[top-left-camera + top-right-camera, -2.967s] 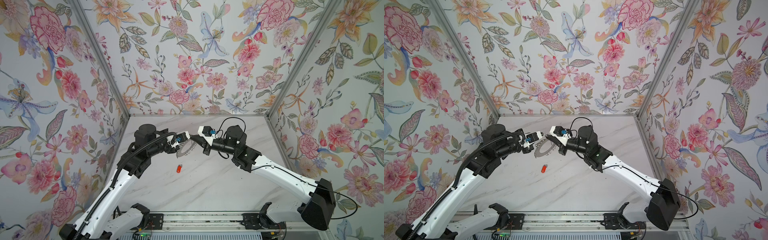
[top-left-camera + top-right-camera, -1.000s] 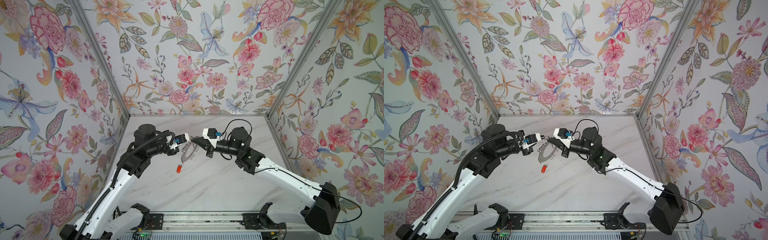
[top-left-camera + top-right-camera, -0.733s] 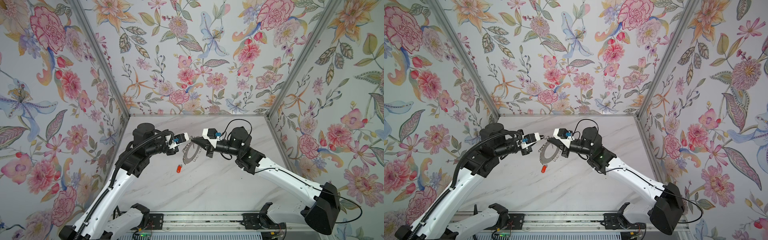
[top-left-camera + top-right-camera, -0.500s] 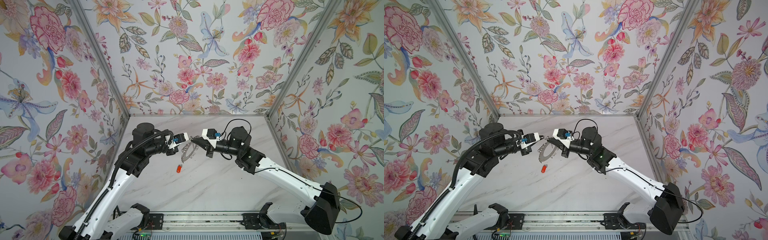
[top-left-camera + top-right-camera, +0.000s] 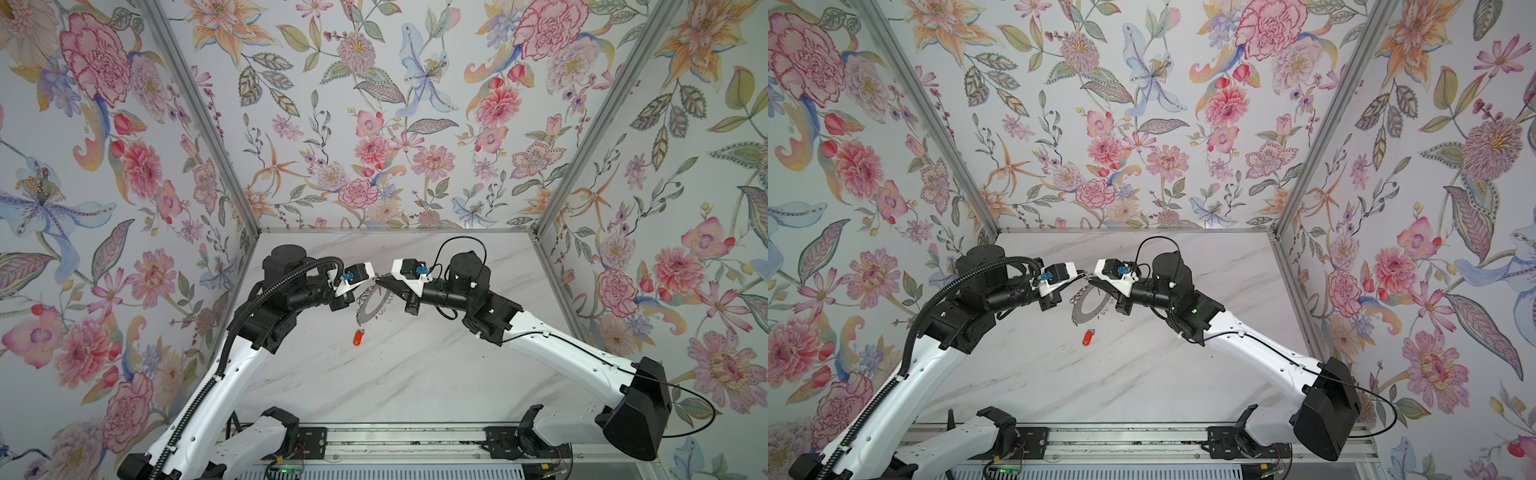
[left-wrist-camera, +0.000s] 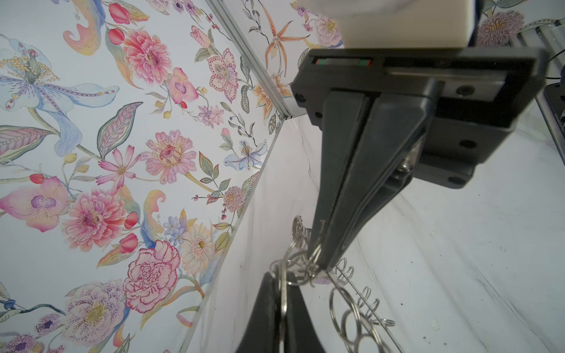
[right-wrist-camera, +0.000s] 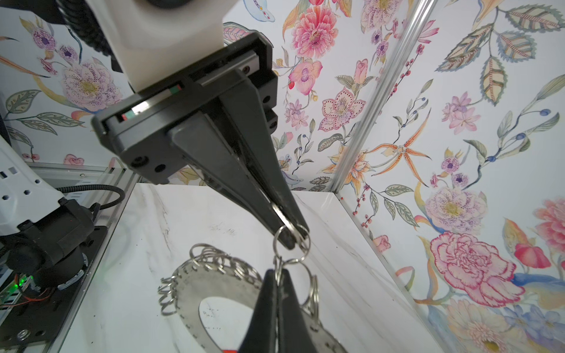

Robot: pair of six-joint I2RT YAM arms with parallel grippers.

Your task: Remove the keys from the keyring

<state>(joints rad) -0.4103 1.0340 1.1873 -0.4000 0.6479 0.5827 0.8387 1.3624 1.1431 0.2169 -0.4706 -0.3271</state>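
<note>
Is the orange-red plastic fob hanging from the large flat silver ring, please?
No, the fob lies on the table, apart from the ring.

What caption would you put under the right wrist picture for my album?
Left pincer and right pincer, both shut, pinch small wire loops on the big silver keyring.

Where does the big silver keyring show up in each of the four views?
In a top view: keyring mid-table, under the two arms' meeting tips.
In a top view: same spot, just left of centre.
Left wrist: edge-on, beyond the left end effector.
Right wrist: flat face showing, beyond the right end effector.
Shared landmark: marble table beneath.
</note>
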